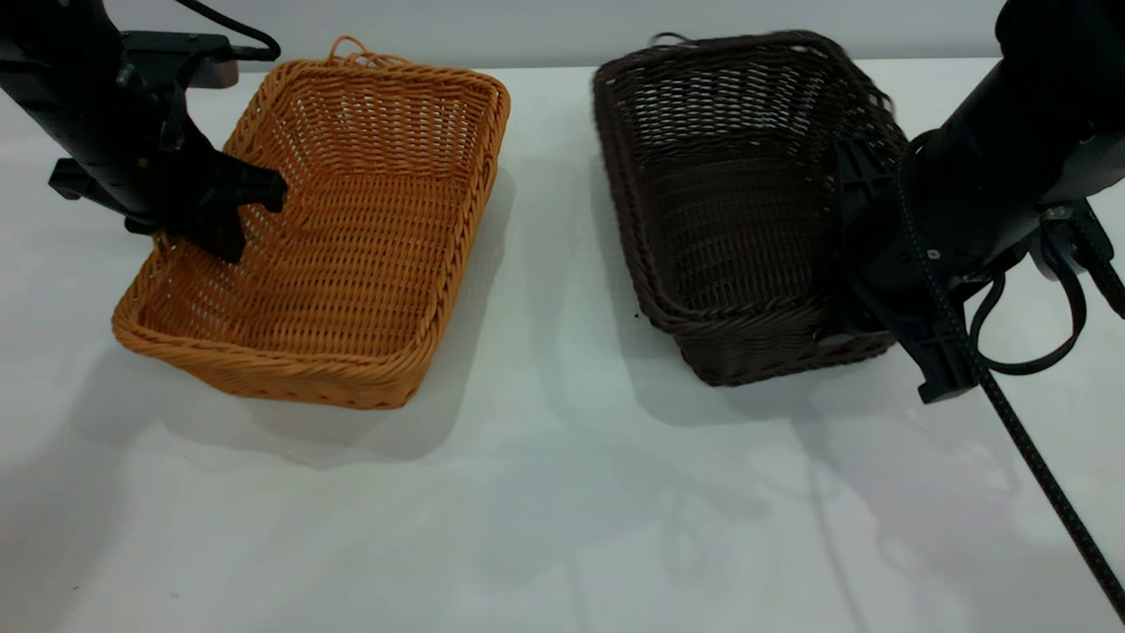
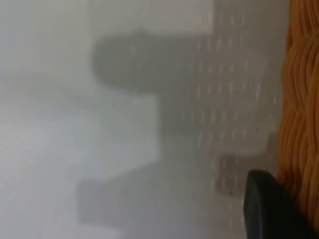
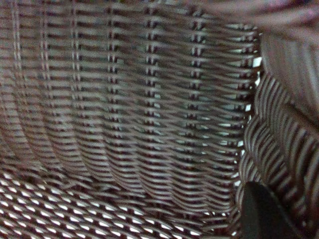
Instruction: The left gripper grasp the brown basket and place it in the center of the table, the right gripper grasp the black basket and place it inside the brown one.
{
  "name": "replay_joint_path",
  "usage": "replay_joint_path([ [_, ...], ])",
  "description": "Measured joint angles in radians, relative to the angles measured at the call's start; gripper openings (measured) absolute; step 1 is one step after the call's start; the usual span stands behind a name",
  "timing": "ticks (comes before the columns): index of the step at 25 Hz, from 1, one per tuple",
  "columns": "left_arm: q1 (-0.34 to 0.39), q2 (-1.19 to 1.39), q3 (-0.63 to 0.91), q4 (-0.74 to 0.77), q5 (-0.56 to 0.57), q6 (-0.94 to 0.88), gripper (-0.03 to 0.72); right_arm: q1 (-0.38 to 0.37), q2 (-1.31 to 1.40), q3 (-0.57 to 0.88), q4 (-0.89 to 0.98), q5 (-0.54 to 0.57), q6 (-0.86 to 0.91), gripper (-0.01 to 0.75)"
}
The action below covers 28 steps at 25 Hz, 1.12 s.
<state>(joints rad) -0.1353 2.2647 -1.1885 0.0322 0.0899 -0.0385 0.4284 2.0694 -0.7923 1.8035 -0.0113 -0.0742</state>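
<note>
- Straddling the left long wall of the brown basket, the left end effector has one finger inside over the weave and the rest of the arm outside. The left wrist view puts the braided rim right beside a dark finger. The hold looks closed on that wall, though the contact itself is hidden.
- The brown basket sits on the left half of the desk, its long axis running from the near edge towards the back and leaning slightly right. The centre lies to its right, so the coming move is a sideways carry that way.
- The right end effector is at the right long wall of the black basket, near its front corner. The right wrist view shows only dark weave with one finger against it. This end effector stands nearly closed, though I cannot tell whether it is still moving.
- The black basket looks tilted, right side raised, and lies well apart from the brown one with bare desk between them.
- Each arm is nearer its own basket. The brown one probably has to reach the centre first.
</note>
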Motion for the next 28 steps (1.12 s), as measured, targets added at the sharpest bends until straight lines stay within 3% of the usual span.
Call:
replay_joint_path([
  [7, 0.000, 0.000, 0.000, -0.002, -0.033, 0.053, 0.104, -0.013, -0.077, -0.027, -0.005, -0.035, -0.077, 0.076],
  [11, -0.009, 0.000, 0.000, -0.015, -0.071, 0.174, 0.104, -0.104, -0.157, -0.083, -0.067, -0.008, -0.237, 0.076],
  [14, -0.032, 0.000, -0.001, -0.020, -0.132, 0.350, 0.104, -0.202, -0.206, -0.140, -0.143, 0.113, -0.360, 0.076],
  [19, -0.116, 0.000, -0.007, 0.037, -0.252, 0.633, 0.110, -0.347, -0.223, -0.223, -0.331, 0.439, -0.400, 0.076],
  [24, -0.230, 0.000, -0.009, 0.233, -0.338, 0.720, 0.111, -0.438, -0.223, -0.299, -0.605, 0.679, -0.334, 0.076],
  [28, -0.298, 0.021, -0.009, 0.416, -0.407, 0.732, 0.111, -0.474, -0.223, -0.350, -0.765, 0.812, -0.298, 0.076],
])
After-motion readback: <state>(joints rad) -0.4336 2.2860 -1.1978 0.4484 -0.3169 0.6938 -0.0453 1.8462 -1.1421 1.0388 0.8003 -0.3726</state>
